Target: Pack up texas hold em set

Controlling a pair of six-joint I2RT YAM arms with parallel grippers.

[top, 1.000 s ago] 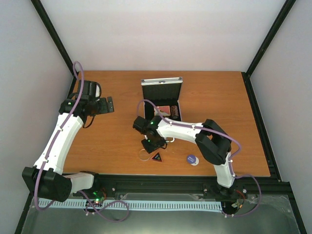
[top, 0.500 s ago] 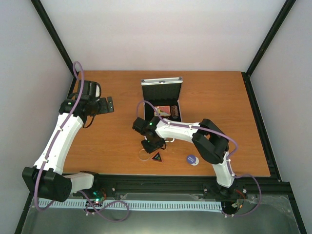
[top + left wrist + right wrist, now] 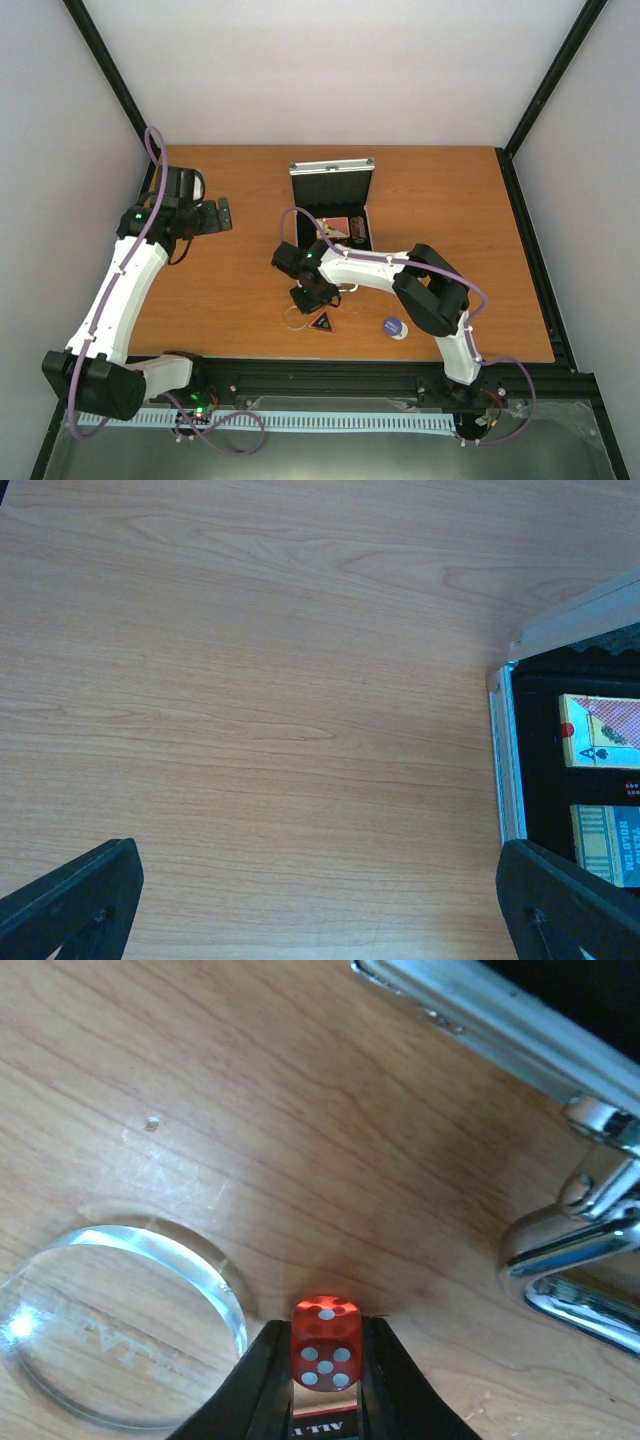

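Two arms were in the top view. The left arm [image 3: 130,280] reached to the far left of the bench [image 3: 230,290], well apart from the set. The silver case [image 3: 332,172] stood open at the bench's middle back, with its lid upright. The right arm [image 3: 400,272] bent down just in front of the case. A clear disc [image 3: 296,318] and a black triangle [image 3: 321,322] lay side by side near its tip. A blue disc [image 3: 394,326] lay further right, near the front edge.

Left wrist view: the left jaws were spread wide over bare wood with nothing between them. The case's corner sat at the right. A pink deck [image 3: 600,742] and a blue-yellow deck [image 3: 607,842] lay inside on the black lining.

Right wrist view: the right jaws were clenched on a red die [image 3: 325,1357], touching both of its sides. The clear disc lay just beside the die. The case's chrome handle [image 3: 585,1260] was near on the other side. I could not tell whether the die was off the bench.
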